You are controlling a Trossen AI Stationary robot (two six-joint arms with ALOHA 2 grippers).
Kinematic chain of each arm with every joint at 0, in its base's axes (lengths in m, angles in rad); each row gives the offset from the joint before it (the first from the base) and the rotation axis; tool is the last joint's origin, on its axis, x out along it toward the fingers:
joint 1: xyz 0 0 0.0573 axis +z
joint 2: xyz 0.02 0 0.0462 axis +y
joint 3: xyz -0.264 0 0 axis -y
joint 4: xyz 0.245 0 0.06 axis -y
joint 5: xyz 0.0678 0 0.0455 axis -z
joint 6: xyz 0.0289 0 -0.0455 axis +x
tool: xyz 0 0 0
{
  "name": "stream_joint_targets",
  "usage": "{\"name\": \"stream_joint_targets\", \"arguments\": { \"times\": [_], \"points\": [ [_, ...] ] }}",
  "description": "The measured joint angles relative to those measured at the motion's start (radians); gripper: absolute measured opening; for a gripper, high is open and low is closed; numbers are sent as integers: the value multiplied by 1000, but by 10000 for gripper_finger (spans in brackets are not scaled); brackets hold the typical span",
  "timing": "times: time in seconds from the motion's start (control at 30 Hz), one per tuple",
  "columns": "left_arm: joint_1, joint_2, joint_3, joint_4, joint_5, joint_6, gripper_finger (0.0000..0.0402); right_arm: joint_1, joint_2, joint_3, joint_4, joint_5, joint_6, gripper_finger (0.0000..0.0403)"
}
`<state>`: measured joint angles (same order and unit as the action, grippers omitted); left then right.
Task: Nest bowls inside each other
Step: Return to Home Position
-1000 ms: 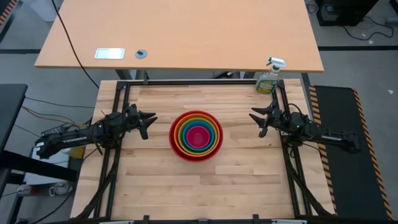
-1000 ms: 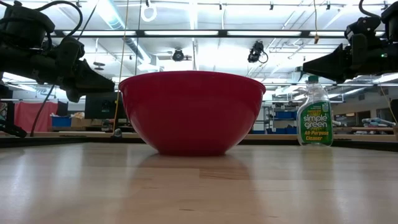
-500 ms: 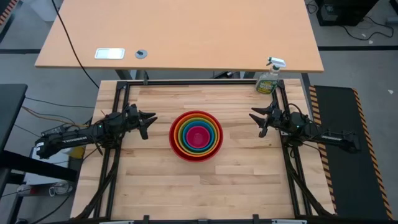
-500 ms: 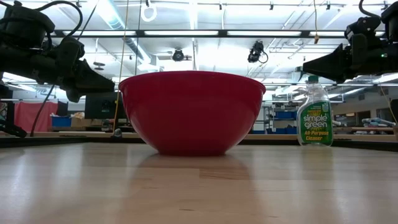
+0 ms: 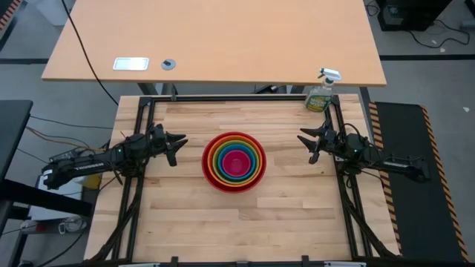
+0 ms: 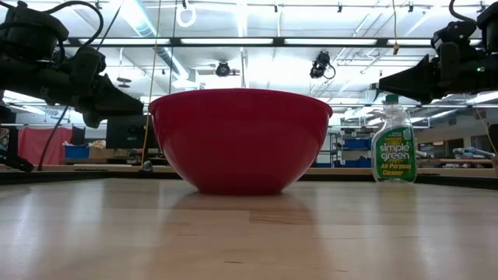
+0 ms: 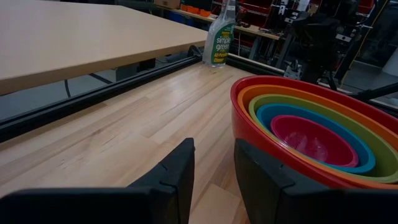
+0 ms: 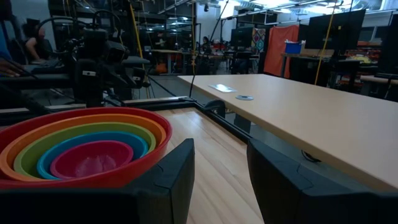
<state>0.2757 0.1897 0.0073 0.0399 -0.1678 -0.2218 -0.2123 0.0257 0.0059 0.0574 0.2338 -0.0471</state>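
Note:
The bowls stand nested in one stack [image 5: 234,162] on their base at the middle of the wooden table: red outermost [image 6: 240,140], then orange, yellow-green, blue, and pink [image 7: 308,139] innermost. My left gripper [image 5: 180,141] hovers above the table to the stack's left, open, with nothing between its fingers [image 7: 214,177]. My right gripper [image 5: 303,136] hovers to the stack's right, open and holding nothing [image 8: 221,171]. Both point toward the stack, clear of it.
A green spray bottle [image 5: 320,90] stands at the table's far right corner, behind my right gripper. A black frame rail [image 5: 237,98] runs along the far edge. Beyond it stands a larger tan desk [image 5: 215,41] with small items on it.

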Motion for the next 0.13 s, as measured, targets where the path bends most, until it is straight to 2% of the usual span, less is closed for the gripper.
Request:
{"name": "stream_joint_targets", "arguments": {
  "times": [0.13],
  "points": [
    [0, 0, 0, 0, 0, 0, 117, 0, 0, 0, 0, 0, 0, 155]
  ]
}}
